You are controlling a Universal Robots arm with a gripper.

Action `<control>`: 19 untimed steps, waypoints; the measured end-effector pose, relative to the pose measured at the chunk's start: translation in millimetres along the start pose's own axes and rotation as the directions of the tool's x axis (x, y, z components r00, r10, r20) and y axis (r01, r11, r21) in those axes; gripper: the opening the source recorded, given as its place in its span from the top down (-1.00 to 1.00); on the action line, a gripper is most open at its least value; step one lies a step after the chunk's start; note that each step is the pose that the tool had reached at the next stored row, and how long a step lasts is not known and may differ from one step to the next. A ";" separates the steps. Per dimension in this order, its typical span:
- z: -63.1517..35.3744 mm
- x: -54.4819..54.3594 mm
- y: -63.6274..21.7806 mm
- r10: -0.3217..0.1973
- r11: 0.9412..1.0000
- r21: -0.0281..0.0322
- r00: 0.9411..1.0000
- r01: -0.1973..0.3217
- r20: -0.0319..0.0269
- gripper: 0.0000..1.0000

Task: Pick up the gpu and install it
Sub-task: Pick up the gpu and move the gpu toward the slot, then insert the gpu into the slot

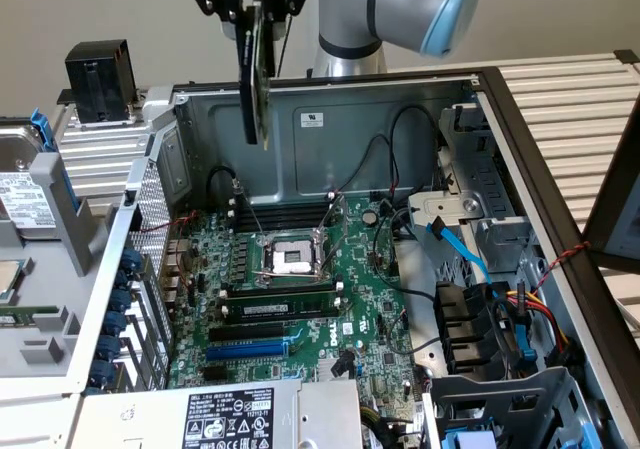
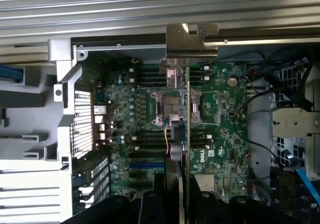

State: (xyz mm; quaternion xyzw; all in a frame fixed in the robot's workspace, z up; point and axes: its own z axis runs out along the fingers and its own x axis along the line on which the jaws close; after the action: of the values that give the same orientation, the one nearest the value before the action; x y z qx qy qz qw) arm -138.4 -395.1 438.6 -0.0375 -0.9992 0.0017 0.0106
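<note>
The gpu (image 1: pixel 258 74) hangs edge-on high above the open computer case, its green board and black shroud pointing down, well clear of the motherboard (image 1: pixel 300 299). My gripper (image 1: pixel 257 9) is shut on the card's upper edge. In the wrist view the gpu (image 2: pixel 183 119) runs as a thin strip over the CPU socket (image 2: pixel 167 107), its silver end bracket (image 2: pixel 190 39) lying over the case's rear wall. The black fingers (image 2: pixel 162 196) of my gripper (image 2: pixel 174 189) clamp the card from both sides. A blue expansion slot (image 1: pixel 250 349) lies on the board's near side.
The case's metal walls (image 1: pixel 330 119) ring the motherboard. Drive cage and coloured cables (image 1: pixel 500 309) crowd the exterior view's right. A power supply (image 1: pixel 230 419) sits at the front. A hard drive (image 1: pixel 22 194) and a black block (image 1: pixel 100 74) stand outside the case on the exterior view's left.
</note>
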 end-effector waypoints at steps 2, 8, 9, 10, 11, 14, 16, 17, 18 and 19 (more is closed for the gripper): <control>3.6 -4.0 0.3 -0.012 1.000 0.003 1.000 0.012 0.000 0.44; 7.7 -6.2 0.5 -0.044 0.999 0.006 0.999 0.044 0.000 0.44; 7.7 -6.2 0.5 -0.044 0.999 0.005 0.999 0.044 0.000 0.44; 7.7 -6.2 0.5 -0.044 0.999 0.005 0.999 0.044 0.000 0.44; 7.8 -6.3 0.5 -0.044 0.999 0.005 0.999 0.044 0.000 0.44; 7.9 -7.4 0.8 -0.044 0.999 0.005 0.999 0.044 0.001 0.44; 8.6 -9.2 1.1 -0.044 0.999 0.005 0.999 0.044 0.000 0.44; 8.8 -10.1 1.2 -0.044 0.999 0.005 0.999 0.044 0.001 0.44; 8.8 -10.7 1.2 -0.044 0.999 0.005 0.999 0.044 0.000 0.44; 8.8 -10.8 1.2 -0.044 0.999 0.005 0.999 0.044 0.000 0.44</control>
State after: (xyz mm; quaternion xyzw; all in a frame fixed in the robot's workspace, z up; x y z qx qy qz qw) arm -127.8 -394.7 429.5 -0.0155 -0.9998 0.0042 0.0104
